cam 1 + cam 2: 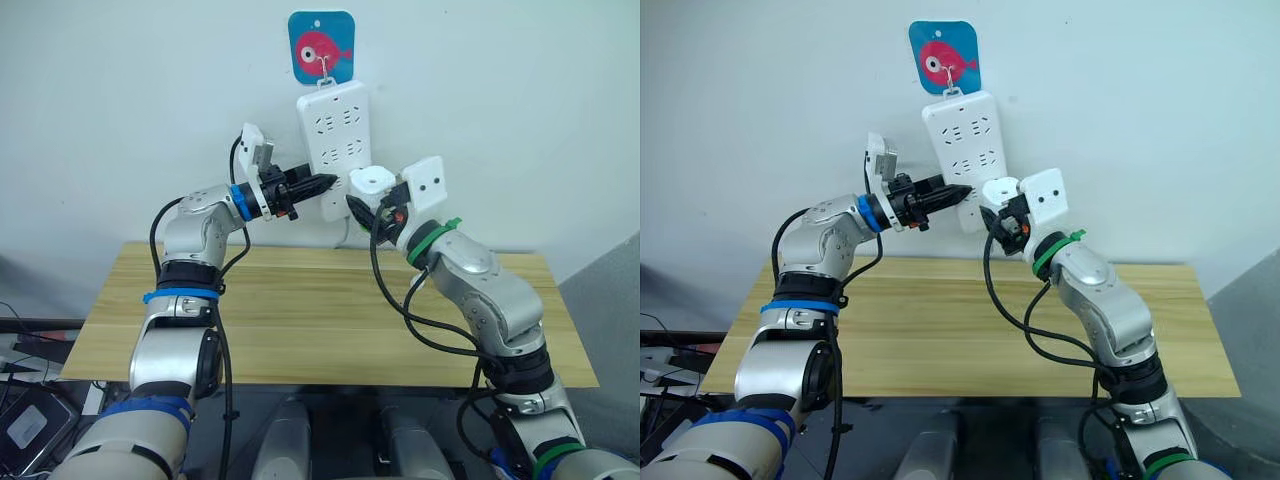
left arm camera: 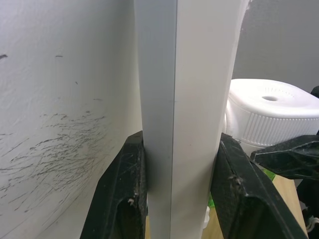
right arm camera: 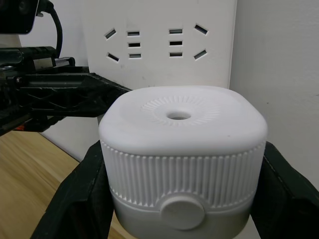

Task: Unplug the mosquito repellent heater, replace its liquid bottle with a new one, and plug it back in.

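Heater [image 3: 182,154] sits between my right hand's [image 3: 182,199] two fingers, which are clamped on its ribbed sides; its round vent hole faces up and a round button shows on the side nearest that wrist camera. From the head views I see the heater [image 1: 372,181] held up against the lower right part of the power strip [image 1: 335,140], well above the desk [image 1: 300,310]. I cannot tell whether its prongs are in a socket, since its back is hidden.

My left hand [image 1: 322,184] reaches in from the other side and grips the strip's left edge at about the same height. In the left wrist view its fingers [image 2: 122,194] press on both faces of the strip's thin edge [image 2: 174,114], one finger against the wall side and one on the front, with the heater's white top just beyond.

The strip hangs upright on the wall from a hook on a blue card with a red fish [image 1: 321,47]. Empty sockets show above the heater in the right wrist view.
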### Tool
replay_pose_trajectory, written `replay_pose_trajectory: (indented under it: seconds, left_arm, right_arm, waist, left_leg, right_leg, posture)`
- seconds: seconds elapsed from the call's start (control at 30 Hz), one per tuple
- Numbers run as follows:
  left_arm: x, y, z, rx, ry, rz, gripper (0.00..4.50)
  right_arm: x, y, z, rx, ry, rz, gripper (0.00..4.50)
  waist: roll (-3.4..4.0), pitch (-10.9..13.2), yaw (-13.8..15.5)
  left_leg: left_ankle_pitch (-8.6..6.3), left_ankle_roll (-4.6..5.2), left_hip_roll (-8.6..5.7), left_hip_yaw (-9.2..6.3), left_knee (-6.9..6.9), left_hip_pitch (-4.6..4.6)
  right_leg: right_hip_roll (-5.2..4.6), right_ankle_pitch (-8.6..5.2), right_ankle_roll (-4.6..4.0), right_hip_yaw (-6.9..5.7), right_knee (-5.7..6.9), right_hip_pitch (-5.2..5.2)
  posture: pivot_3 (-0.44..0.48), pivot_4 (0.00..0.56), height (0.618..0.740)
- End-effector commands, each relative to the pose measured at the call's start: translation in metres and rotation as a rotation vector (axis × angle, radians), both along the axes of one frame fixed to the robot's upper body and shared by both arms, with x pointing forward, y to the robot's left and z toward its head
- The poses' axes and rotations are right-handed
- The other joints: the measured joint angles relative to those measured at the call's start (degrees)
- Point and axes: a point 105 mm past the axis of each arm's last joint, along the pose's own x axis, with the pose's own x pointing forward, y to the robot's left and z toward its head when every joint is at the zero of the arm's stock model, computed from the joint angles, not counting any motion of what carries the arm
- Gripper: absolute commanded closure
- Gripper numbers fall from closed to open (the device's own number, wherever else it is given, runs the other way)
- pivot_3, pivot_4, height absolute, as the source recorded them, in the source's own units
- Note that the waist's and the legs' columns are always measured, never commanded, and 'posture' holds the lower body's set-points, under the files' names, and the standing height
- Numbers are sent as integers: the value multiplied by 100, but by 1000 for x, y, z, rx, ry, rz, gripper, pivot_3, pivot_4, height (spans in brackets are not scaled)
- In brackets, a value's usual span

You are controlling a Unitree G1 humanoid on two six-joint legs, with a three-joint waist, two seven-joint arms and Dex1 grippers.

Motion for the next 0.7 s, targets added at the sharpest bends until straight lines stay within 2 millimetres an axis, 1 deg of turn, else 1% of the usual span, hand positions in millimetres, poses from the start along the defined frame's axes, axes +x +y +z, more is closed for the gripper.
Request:
replay_pose_trajectory:
  seconds: [0.03, 0.1, 0.23, 0.3, 0.37, 0.6, 0.7]
  left_arm:
    - [-17, -26, 10, 5, -55, -154, 3201]
    - [-18, -27, 10, 3, -52, -162, 3201]
    - [-21, -29, 10, -3, -41, -186, 3201]
    - [-22, -30, 11, -5, -37, -193, 3201]
    - [-23, -31, 11, -12, -32, -198, 3201]
    - [-22, -31, 14, -15, -35, -198, 3201]
    - [-21, -31, 12, -9, -38, -192, 3201]
  right_arm:
    - [-1, 10, 12, 15, -58, 29, 1479]
    - [1, 11, 13, 50, -51, 30, 1479]
    - [6, 15, 23, 267, 34, 56, 1479]
    - [7, 18, 27, 320, 55, 69, 1479]
    - [7, 19, 27, 302, 50, 68, 1479]
    - [4, 24, 14, 80, -48, 54, 1479]
    - [4, 24, 11, 69, -51, 56, 1479]
  waist:
    - [0, -1, 0]
    - [0, -1, 0]
    - [-1, -2, -7]
    - [-1, -2, -9]
    - [-1, -2, -12]
    - [-1, -2, -14]
    - [-1, -2, -13]
  left_leg:
    - [0, 0, 0, 0, 0, 0]
    - [0, -1, 0, 0, 0, 0]
    - [1, -1, 2, 0, 0, 2]
    - [2, -3, 5, -1, 1, 2]
    - [4, -6, 5, -1, 1, 3]
    - [6, -10, 6, 0, 1, 4]
    - [7, -10, 6, -1, 1, 4]
  right_leg:
    - [0, 0, 0, 0, 0, 0]
    - [0, 0, 0, 0, 0, 0]
    - [1, 0, -1, 1, 3, 0]
    - [3, 1, -1, -1, 5, -1]
    - [3, 1, -1, 0, 6, -1]
    - [5, 1, -1, 0, 5, -1]
    - [5, 1, -1, 0, 5, -1]
  posture:
    - [247, 123, 740]
    - [247, 124, 740]
    - [243, 130, 740]
    - [243, 130, 740]
    - [243, 131, 740]
    - [244, 133, 740]
    - [244, 132, 740]
